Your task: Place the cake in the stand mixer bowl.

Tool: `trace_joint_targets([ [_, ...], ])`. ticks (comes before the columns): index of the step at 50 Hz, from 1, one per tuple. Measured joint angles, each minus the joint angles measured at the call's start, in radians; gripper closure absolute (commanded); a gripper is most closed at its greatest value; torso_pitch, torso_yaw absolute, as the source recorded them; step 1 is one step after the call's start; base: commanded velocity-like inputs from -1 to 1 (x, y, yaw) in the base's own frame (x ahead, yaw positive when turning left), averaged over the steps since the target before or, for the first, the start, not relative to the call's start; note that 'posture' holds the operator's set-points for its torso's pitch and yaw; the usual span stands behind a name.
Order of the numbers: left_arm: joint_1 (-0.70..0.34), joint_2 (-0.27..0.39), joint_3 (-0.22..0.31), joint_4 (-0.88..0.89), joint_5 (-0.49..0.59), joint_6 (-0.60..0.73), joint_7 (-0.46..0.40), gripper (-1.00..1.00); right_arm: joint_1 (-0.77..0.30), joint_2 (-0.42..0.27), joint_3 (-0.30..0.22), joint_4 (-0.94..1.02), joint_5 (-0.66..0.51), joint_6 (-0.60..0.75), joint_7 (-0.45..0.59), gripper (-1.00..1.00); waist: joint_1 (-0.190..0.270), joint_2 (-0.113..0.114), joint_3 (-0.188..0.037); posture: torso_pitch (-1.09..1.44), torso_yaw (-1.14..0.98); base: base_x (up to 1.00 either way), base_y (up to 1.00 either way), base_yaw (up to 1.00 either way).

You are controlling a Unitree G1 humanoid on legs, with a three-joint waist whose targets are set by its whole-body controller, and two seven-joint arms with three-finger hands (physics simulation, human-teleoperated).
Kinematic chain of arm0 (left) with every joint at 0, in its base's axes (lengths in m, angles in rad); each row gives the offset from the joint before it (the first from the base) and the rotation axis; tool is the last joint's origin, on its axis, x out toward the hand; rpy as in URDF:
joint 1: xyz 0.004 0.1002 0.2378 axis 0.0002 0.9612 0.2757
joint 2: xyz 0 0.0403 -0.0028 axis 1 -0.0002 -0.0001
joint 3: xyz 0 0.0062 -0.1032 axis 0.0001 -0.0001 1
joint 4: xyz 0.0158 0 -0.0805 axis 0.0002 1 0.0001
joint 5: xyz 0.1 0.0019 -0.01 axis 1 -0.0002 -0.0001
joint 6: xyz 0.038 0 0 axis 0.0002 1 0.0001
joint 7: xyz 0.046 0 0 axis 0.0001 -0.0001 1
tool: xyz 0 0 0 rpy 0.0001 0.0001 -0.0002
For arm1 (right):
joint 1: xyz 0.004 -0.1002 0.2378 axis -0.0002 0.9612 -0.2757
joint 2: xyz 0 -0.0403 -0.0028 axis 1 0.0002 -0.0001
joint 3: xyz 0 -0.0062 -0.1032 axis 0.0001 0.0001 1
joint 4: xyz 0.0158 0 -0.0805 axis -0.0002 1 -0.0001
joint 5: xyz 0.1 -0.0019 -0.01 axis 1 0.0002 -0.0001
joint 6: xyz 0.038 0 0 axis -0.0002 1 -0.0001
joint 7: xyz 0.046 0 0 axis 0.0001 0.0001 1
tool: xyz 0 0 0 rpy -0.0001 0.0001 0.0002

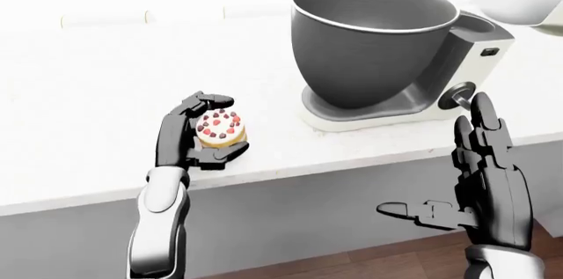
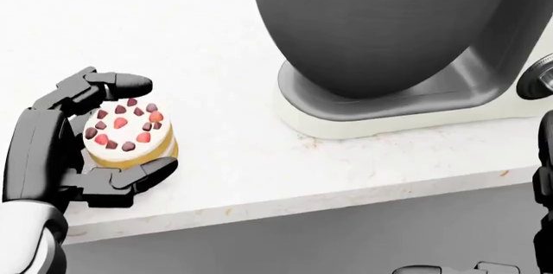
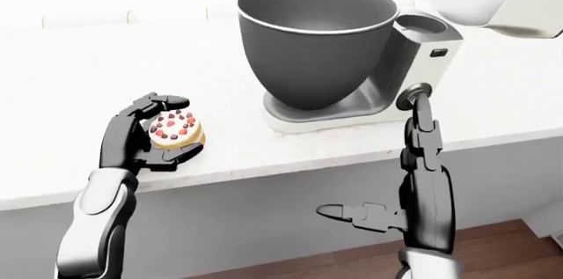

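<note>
I am closing my left robot hand around the cake, which is sitting on the table. My right robot hand is hanging open, empty. Lifting and carrying to the stand mixer bowl are remaining.

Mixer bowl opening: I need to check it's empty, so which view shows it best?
Right-eye view: the mixer bowl shows its whole rim and an empty inside. Left-eye is similar; head view shows only its outer wall.

White counter above brown wood floor.
</note>
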Motion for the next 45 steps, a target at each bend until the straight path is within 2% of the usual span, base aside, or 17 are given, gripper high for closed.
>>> trace_joint_targets([
  [5,0.002,0.000,0.001,-0.013,0.001,0.014,-0.005,0.49,0.001,0.000,-0.004,0.003,0.003,-0.004,0.000,-1.00,0.000,0.001,0.000,0.00,0.00,0.00,0.00,0.00],
  [8,-0.006,0.002,0.002,-0.014,-0.001,0.028,-0.007,0.73,0.003,0.002,-0.001,0.000,0.002,-0.005,0.000,-1.00,0.000,0.001,0.002,0.00,0.00,0.00,0.00,0.00],
  [9,-0.011,0.004,0.002,-0.014,-0.002,0.035,-0.008,0.88,0.003,0.002,0.000,-0.001,0.001,-0.005,0.000,-1.00,0.000,0.001,0.002,0.00,0.00,0.00,0.00,0.00],
  [11,-0.025,0.009,0.003,-0.013,-0.006,0.053,-0.011,1.00,0.004,0.002,0.001,-0.003,0.001,-0.004,0.000,-1.00,-0.001,0.000,0.005,0.00,0.00,0.00,0.00,0.00],
  [22,-0.175,0.067,0.023,-0.019,-0.029,0.158,-0.023,1.00,0.010,0.005,-0.001,-0.004,0.003,-0.012,0.001,-1.00,-0.005,-0.003,0.016,0.00,0.00,0.00,0.00,0.00],
  [45,-0.359,0.149,0.042,0.012,-0.046,0.228,-0.036,1.00,0.017,0.010,-0.007,-0.010,0.004,-0.021,0.005,-1.00,-0.002,-0.005,0.027,0.00,0.00,0.00,0.00,0.00],
])
